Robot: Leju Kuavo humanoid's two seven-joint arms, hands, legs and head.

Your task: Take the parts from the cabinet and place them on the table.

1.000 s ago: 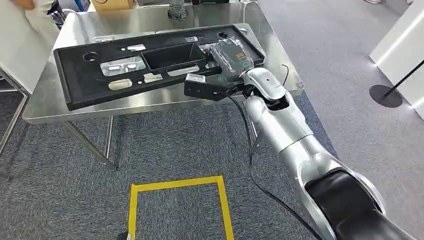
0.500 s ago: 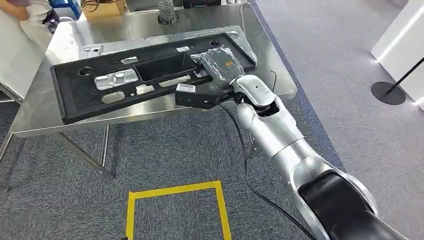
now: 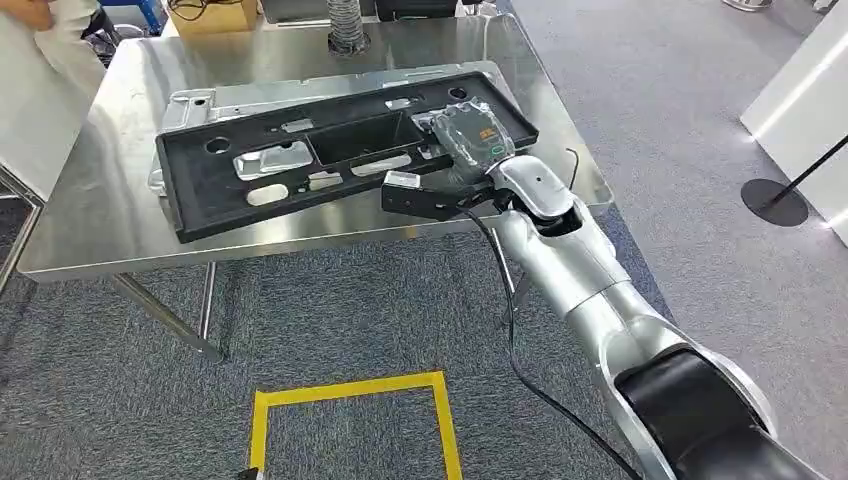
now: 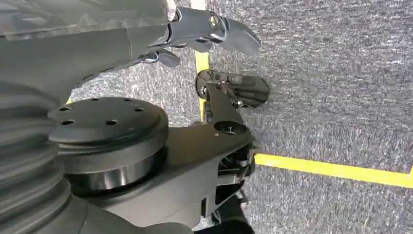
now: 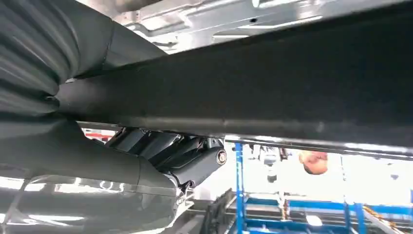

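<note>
A long black panel with cut-out openings is held slanted above the steel table. Its right end is back from the table's front edge. My right hand, wrapped in clear plastic, grips that right end, with the silver arm reaching in from the lower right. In the right wrist view the panel runs as a dark bar straight across, and the right hand closes around its edge from below. My left hand hangs over the carpet with its fingers apart and holds nothing.
A silver sheet-metal part peeks out behind the panel. A cardboard box and a grey hose stand at the table's far edge. A person stands at the far left. Yellow tape marks the carpet; a stanchion base stands to the right.
The whole view has shifted, so the camera moved. My right hand keeps its grip on the panel, whose left end now lies further from the table's left edge.
</note>
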